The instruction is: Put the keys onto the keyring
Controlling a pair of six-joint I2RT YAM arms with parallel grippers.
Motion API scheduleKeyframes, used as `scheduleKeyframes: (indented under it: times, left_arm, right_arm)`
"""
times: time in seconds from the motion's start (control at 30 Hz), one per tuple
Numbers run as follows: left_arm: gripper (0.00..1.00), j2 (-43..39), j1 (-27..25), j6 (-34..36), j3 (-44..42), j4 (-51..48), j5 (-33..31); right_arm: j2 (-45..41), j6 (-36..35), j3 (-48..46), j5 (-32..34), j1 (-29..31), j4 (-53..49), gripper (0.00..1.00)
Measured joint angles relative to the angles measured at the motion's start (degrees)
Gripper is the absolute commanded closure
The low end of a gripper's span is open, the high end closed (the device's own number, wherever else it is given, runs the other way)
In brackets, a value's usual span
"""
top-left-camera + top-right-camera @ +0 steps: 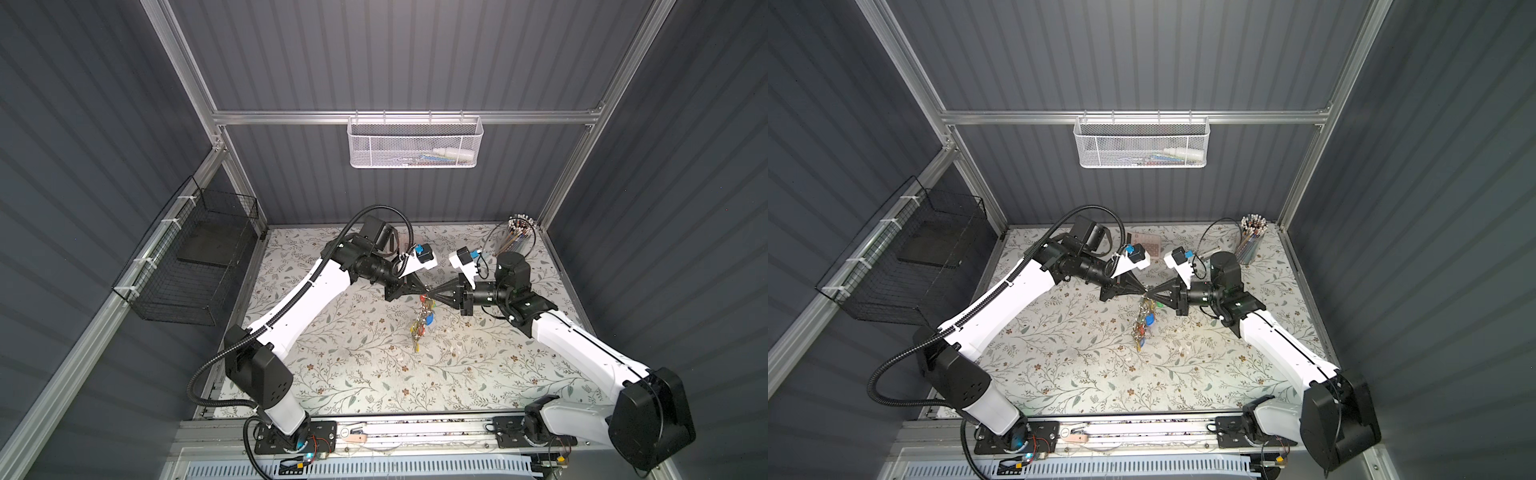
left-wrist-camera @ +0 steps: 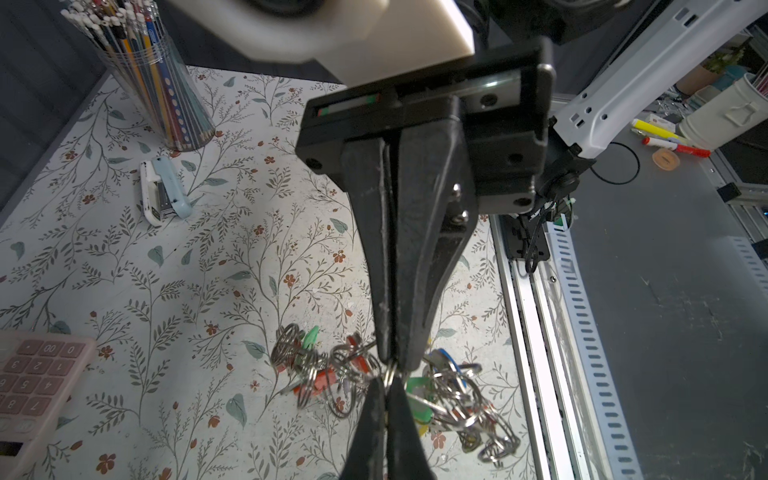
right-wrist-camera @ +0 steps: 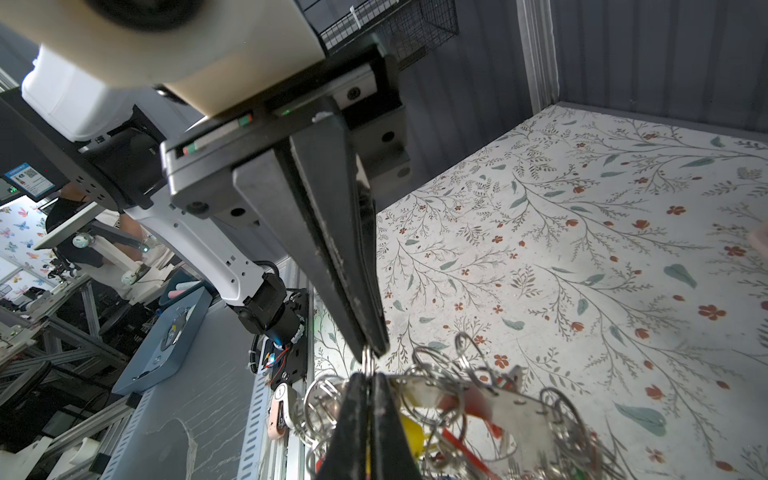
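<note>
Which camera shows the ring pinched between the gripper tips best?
Right wrist view: the small ring shows plainly between the tips of the left gripper and right gripper. The left wrist view shows it too, but against the keys. In both top views it is too small to tell.

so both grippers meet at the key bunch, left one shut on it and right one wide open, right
Not quite: the right gripper is shut on the key bunch too, tip to tip with the left gripper. The left wrist view shows the right jaws closed.
</note>
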Motion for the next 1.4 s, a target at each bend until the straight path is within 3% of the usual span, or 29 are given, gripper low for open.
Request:
scheduleKeyframes:
  times: [0.13, 0.33, 0.67, 1.0, 1.17, 1.23, 1.4]
  left_arm:
    - [1.00, -5.05, -0.17, -4.44, -5.92, 6.69, -0.07]
    - [1.00, -13.90, -0.39, -14.01, -18.29, 21.03, 0.35]
    - [1.00, -21.40, -2.51, -31.12, -35.82, 48.81, -1.90]
    - [1.00, -21.86, -4.42, -40.17, -43.10, 64.81, -6.23]
    - [1.00, -21.86, -4.42, -42.07, -43.93, 67.95, -8.33]
    - [1.00, -21.86, -4.42, -42.36, -43.98, 68.26, -9.25]
    - [1.00, -21.88, -4.42, -42.51, -43.98, 68.28, -10.23]
  right_arm:
    - [-0.55, 1.53, 0.00, -0.09, 0.20, 2.01, 0.76]
    - [-5.70, 5.20, -1.95, 2.10, -2.05, 5.88, 0.63]
    - [-8.44, 7.34, -4.26, 2.73, -2.36, 6.69, 0.53]
    - [-3.74, 7.93, -4.22, 1.01, -1.01, 7.69, 0.70]
    - [-3.23, 7.96, -4.22, 0.87, -1.01, 8.13, 0.78]
    - [-3.26, 7.72, -4.22, 1.01, -1.03, 8.33, 0.87]
    - [-3.23, 7.48, -4.22, 1.53, -1.07, 7.89, 0.92]
